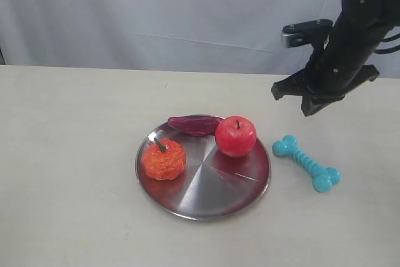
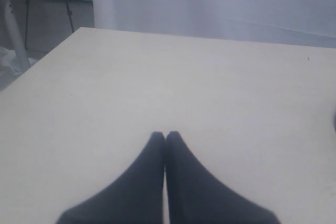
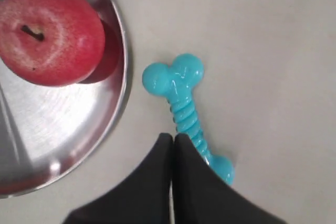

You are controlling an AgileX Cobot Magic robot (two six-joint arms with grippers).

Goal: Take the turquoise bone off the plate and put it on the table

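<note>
Both hands have their fingers pressed together with nothing between them. Over on the left, the left hand (image 2: 165, 136) hangs above bare worktop (image 1: 62, 154), out of the wide view and well away from anything that matters. Moving right, the plate (image 1: 206, 211) carries an orange pumpkin (image 1: 163, 159) on its left side, a dark purple piece (image 1: 194, 124) at its far rim and a red apple (image 1: 235, 136) on its right side. I see no turquoise on it anywhere. Just right of the plate and clear of its rim, the bone (image 1: 306, 162) lies flat on the worktop, angled from far-left to near-right. Farther right and up in the air, the right arm (image 1: 350, 35) holds the right hand (image 3: 172, 137) above the bone, not touching it as far as I can judge.

To my eye the job is as good as done: the bone is off the plate and resting on the worktop with no hand on it. All I'd reckon is left is for the right arm to pull clear. Nothing else needs lifting.
</note>
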